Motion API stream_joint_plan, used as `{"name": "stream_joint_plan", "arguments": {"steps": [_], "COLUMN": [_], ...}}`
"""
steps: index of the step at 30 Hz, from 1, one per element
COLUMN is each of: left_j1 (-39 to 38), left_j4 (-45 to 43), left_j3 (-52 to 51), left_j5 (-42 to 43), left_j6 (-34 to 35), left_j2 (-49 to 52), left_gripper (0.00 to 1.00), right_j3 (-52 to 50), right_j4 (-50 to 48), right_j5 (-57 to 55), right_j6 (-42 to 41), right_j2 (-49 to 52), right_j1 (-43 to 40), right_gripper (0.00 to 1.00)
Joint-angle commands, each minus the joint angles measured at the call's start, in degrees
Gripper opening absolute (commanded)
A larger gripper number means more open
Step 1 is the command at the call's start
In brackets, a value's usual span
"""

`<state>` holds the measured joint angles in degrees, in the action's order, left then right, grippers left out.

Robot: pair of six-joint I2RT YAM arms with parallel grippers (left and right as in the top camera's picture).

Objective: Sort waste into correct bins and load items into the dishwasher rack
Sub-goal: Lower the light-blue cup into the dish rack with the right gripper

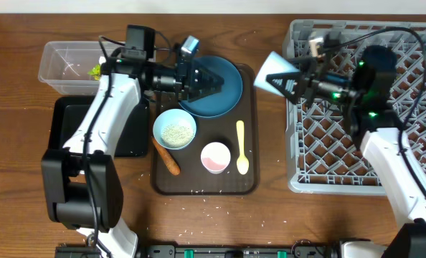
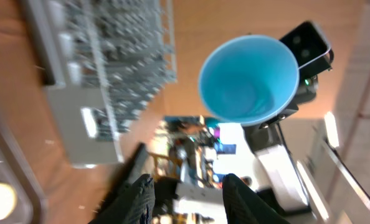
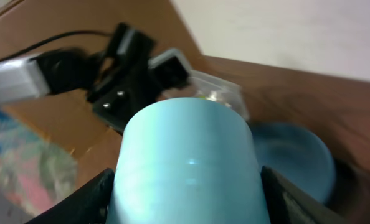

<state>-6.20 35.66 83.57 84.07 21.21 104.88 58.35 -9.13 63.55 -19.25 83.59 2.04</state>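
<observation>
Hanging above the counter [image 1: 26, 215], just off the upper right corner of the brown serving tray [image 1: 199, 184], the small light blue cup [image 1: 276, 73] lies on its side in my right claw [image 1: 290, 80], with its mouth turned back toward the tray. From overhead I can't see the cup's base because the claw covers it. My right wrist picture is blurred: the cup's wall fills the lower middle, with a dark finger [image 3: 88, 199] pressed against each flank. Through the left wrist camera I look straight into the cup, which is smooth and pale blue inside.

My left claw [image 1: 207, 79] hangs over the dark blue plate [image 1: 227, 97] at the tray's top end. Its fingers [image 2: 138, 196] are parted a moderate way with nothing between them, clear of the cup.

Also on the tray are a pale bowl [image 1: 155, 129] holding rice [image 1: 176, 133], the pink cup [image 1: 215, 156] and the yellow spoon [image 1: 242, 147]. The carrot stick [image 1: 168, 159] lies by the tray's left edge, just below the bowl.

Left of the tray, my arm hides most of the black tray [image 1: 61, 118]. Above that, the clear tub [image 1: 51, 68] shows a yellow-green scrap [image 1: 95, 70]. Right of the tray, the frame cuts off the dishwasher rack [image 1: 342, 143].
</observation>
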Motion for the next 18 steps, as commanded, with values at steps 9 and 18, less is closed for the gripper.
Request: {"name": "stream_joint_plan", "arguments": {"steps": [9, 18], "left_j1": [2.4, 2.4], "left_j4": [1.4, 7.5], "left_j3": [1.1, 1.1], "left_j5": [-26.2, -35.4], "left_j6": [-0.1, -3.3], "left_j2": [-1.2, -1.2], "left_gripper": [0.43, 0.43], "right_j3": [2.4, 16.9], "right_j4": [30.2, 61.5], "right_j5": [-37.7, -62.6], "right_j6": [8.5, 12.9], "right_j2": [-11.8, -16.0], "right_j1": [-6.5, -6.5], "right_gripper": [0.56, 0.6]}}
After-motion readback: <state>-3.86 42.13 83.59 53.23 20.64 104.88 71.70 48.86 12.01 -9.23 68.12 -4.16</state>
